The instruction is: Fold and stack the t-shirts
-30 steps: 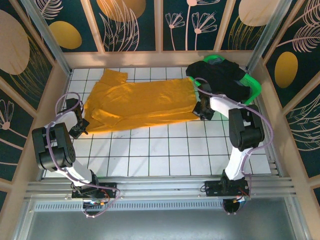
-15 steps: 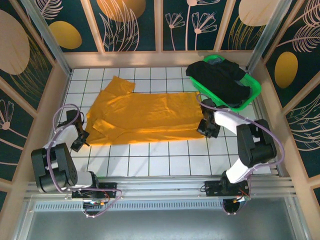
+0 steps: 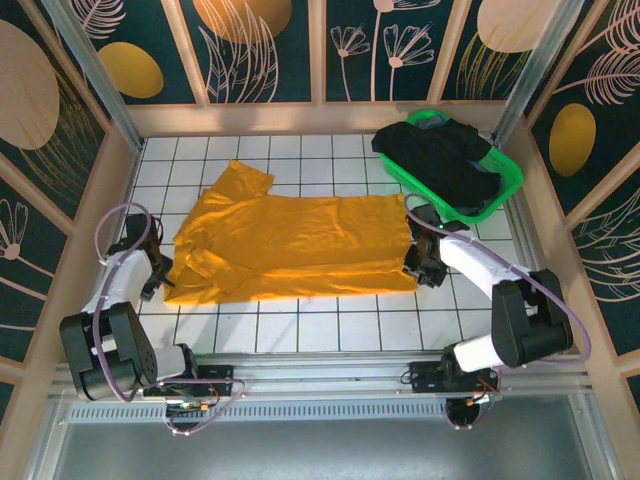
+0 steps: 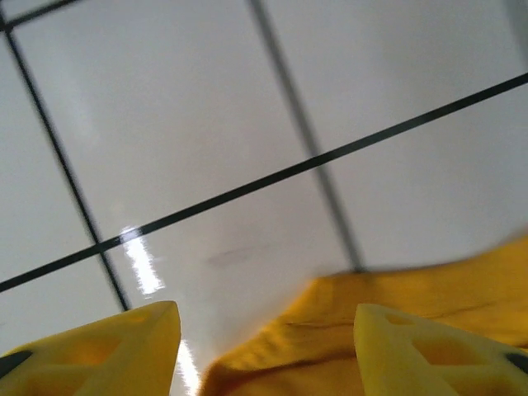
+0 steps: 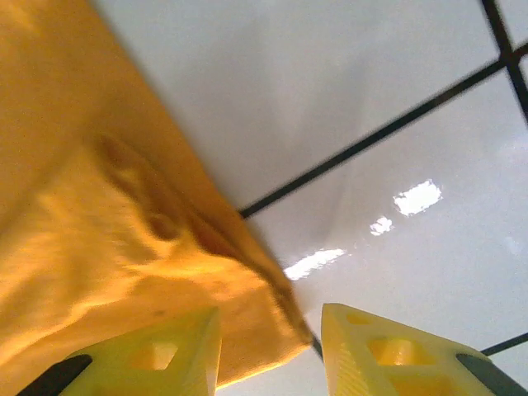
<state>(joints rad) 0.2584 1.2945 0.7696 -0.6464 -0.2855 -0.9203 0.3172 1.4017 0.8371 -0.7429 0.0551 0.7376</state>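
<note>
On the white-tiled tabletop (image 3: pixel 300 320) I have the mustard t-shirt (image 3: pixel 290 245) lying lengthwise left to right, its near corners between the parted fingers of my left gripper (image 4: pixel 264 330) and right gripper (image 5: pixel 271 330), both released.

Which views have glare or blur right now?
Top external: sharp, evenly lit; the mustard t-shirt and white tiles show no hotspots. Left wrist: one glare streak on the tile at lower left, shirt edge smeared by blur. Right wrist: a few bright glare patches on the tile right of the shirt corner; cloth slightly soft.
</note>
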